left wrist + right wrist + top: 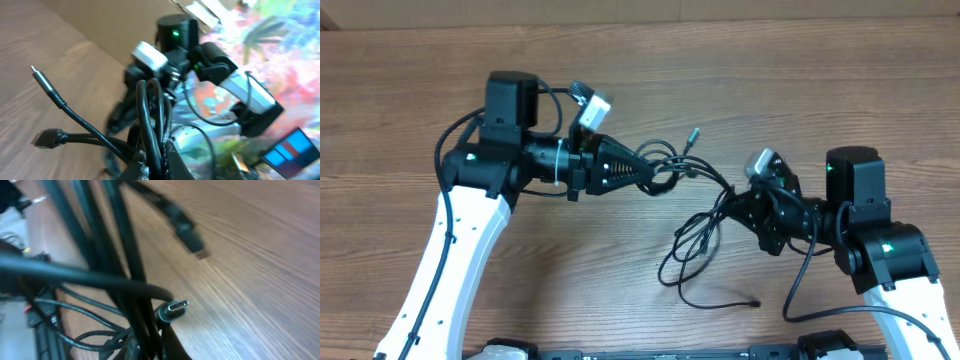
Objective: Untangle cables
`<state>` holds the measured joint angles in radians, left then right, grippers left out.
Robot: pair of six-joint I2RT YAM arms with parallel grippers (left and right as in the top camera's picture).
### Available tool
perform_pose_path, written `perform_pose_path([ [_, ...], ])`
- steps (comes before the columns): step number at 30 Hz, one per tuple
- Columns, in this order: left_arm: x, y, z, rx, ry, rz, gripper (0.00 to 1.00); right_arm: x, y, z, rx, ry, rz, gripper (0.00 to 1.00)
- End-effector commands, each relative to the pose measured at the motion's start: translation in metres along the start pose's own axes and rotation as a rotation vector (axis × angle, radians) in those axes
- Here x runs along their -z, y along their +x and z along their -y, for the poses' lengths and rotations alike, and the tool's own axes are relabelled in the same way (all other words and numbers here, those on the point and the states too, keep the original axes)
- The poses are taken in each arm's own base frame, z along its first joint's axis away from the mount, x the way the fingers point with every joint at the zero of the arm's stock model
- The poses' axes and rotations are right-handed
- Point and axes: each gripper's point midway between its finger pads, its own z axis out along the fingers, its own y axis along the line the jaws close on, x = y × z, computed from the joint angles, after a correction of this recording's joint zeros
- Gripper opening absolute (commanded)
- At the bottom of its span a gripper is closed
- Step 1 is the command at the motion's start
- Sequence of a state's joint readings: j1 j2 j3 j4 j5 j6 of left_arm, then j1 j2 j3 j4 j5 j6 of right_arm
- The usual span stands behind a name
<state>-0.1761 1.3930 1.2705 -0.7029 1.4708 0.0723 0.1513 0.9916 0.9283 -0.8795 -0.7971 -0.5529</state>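
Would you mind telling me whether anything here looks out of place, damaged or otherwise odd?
Only the cables: a knotted tangle strung between the left gripper and the right gripper, both shut on it, with loose loops and plug ends spilling over the table. That is the job itself; nothing looks broken.

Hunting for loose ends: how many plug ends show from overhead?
2. One plug end juts out past the left gripper; the other plug end lies on the table near the front edge. More may hide in the cables.
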Motion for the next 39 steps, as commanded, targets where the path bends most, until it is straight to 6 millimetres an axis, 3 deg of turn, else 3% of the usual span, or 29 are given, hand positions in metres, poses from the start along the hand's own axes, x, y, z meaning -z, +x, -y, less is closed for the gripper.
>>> perform_pose_path([
  [1, 0.005, -0.004, -0.013, -0.009, -0.100, 0.007, 0.04, 0.005, -0.013, -0.019, 0.081, -0.099, 0.059, 0.04],
  [12, 0.024, 0.000, -0.074, 0.024, -0.467, -0.007, 0.04, 0.014, -0.018, -0.060, 0.164, -0.309, 0.151, 0.04],
  [22, 0.028, 0.002, -0.082, 0.058, -0.524, -0.006, 0.04, 0.020, -0.027, -0.072, 0.178, -0.380, 0.210, 0.04],
  [28, 0.028, 0.002, -0.082, 0.074, -0.521, -0.002, 0.04, 0.013, -0.007, -0.058, 0.109, -0.291, 0.093, 0.14],
  [33, 0.023, 0.002, -0.072, 0.073, -0.456, 0.000, 0.04, 0.006, 0.014, -0.030, -0.123, -0.122, -0.052, 0.73],
  [34, 0.022, 0.001, -0.070, 0.073, -0.444, 0.000, 0.04, 0.006, 0.017, -0.024, -0.164, -0.089, -0.070, 0.80],
  [39, 0.021, 0.003, -0.069, 0.084, -0.435, -0.003, 0.04, 0.005, 0.020, -0.003, -0.392, 0.036, -0.095, 0.88],
])
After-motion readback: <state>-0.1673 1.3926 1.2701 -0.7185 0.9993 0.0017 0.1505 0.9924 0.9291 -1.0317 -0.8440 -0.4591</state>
